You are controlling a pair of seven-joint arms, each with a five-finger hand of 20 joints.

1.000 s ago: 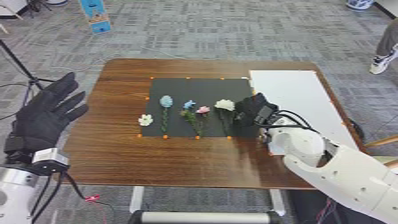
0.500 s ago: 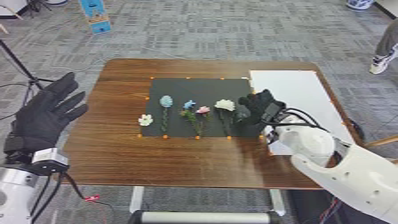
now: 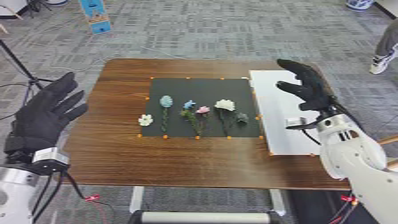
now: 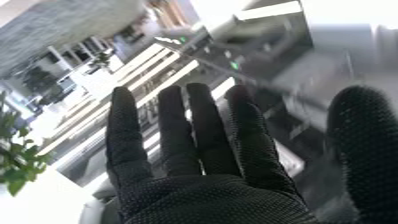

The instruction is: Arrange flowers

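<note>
Brown table (image 3: 169, 162) | right hand (image 3: 311, 89) above white panel (image 3: 289, 140) | left hand (image 3: 44, 112) by table edge | both with fingers straight

The black-gloved right hand (image 3: 310, 91) comes up from the bottom edge, fingers (image 4: 177, 131) straight and spread slightly, thumb (image 4: 364, 145) well apart at the right. Green leaves (image 4: 27, 161) show along the left edge. Behind the fingers, long bright strips (image 4: 179, 76) run diagonally across a dark, blurred background.
</note>
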